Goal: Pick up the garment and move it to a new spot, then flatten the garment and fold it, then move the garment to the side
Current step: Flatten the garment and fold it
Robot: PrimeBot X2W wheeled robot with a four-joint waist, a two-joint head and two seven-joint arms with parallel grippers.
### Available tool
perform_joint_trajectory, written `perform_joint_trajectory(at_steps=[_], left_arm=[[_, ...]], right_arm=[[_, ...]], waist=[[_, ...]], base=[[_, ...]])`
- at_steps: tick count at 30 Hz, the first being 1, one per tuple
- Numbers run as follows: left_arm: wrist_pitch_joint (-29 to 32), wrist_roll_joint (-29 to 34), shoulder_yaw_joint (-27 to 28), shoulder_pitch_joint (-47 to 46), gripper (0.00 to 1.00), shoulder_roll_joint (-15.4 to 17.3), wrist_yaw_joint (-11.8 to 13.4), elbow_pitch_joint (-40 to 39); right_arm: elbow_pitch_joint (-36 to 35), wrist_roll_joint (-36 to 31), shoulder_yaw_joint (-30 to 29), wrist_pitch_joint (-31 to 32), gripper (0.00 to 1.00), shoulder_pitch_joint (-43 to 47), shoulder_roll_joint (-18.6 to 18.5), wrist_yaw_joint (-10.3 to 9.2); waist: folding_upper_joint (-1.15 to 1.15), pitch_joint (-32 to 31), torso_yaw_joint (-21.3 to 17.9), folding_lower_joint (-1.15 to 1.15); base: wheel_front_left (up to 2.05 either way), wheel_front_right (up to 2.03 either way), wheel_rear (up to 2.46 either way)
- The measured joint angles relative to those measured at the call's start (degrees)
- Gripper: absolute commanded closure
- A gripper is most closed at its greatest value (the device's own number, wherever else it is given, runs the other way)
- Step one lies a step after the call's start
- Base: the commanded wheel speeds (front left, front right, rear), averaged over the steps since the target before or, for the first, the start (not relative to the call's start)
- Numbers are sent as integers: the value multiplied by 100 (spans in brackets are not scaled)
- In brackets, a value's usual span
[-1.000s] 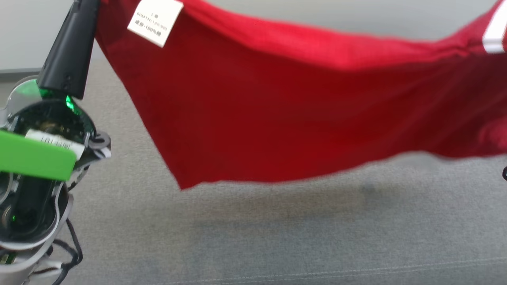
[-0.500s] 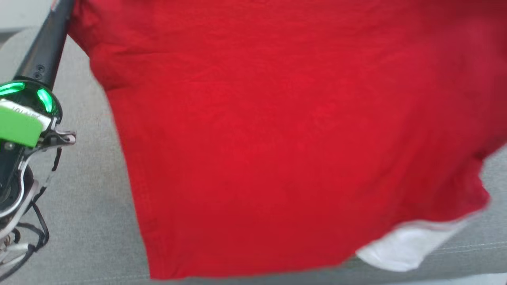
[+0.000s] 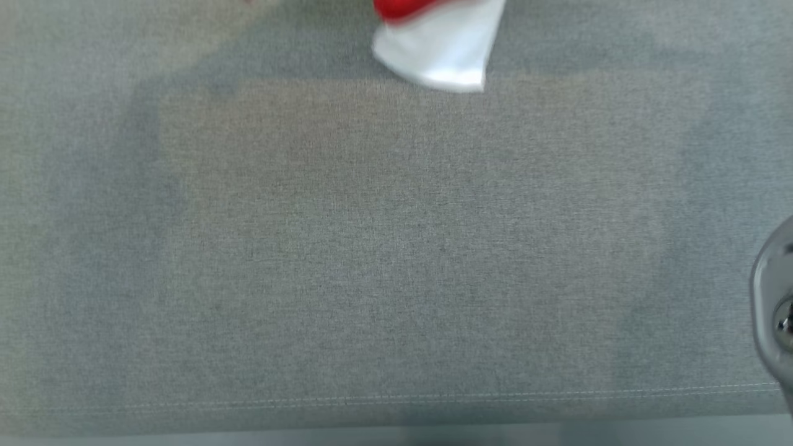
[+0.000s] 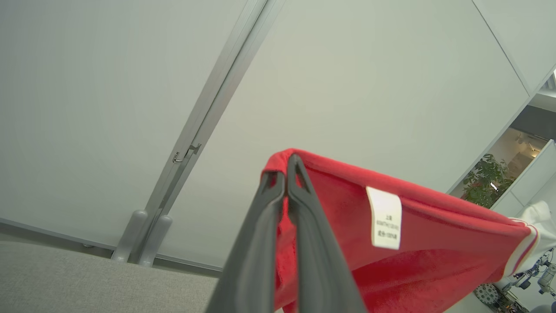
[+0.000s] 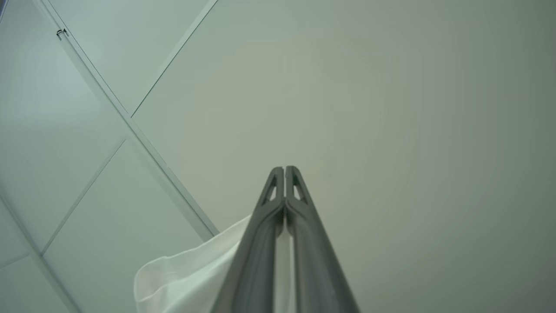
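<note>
Left gripper (image 4: 287, 170) clamped tight on red edge of garment (image 4: 434, 248), raised before a pale wall (image 4: 369, 87). Right gripper (image 5: 284, 170) clamped tight on its white panel (image 5: 186, 278)

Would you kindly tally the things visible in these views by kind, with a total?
garment: 1
grippers: 2 (left gripper, right gripper, both shut on the garment)
white label: 1
potted plant: 1
grey fabric surface: 1
Total: 6

Grey upholstery (image 3: 396, 248), pale panelled wall (image 4: 347, 87)
</note>
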Motion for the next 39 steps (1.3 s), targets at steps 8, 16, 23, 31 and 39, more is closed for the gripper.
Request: perform_joint_trajectory(at_steps=[8, 16, 23, 31, 39], left_arm=[[47, 236, -168, -511, 100, -375, 1, 70], [-243, 2, 174, -257, 100, -316, -19, -538], [-620, 7, -119, 1905, 100, -205, -200, -532], [-726, -112, 99, 2913, 100, -376, -377, -678], [-727, -116, 265, 3679, 100, -443, -478, -721]], right_arm=[[26, 204, 256, 123, 100, -787, -43, -2], [-1100, 1227, 189, 603, 100, 436, 1, -1], [-1417, 1779, -348, 504, 100, 2529, 137, 155], [-1885, 2224, -683, 491, 100, 3645, 187, 202], [-1974, 2529, -412, 753, 100, 5137, 197, 198]], waist=[[0, 547, 60, 0], [0, 1151, 10, 0], [0, 1260, -99, 1], [0, 755, -208, 1], [0, 147, -265, 0]], base=[[0, 0, 0], [0, 0, 0], [0, 0, 0], [0, 0, 0], [0, 0, 0]])
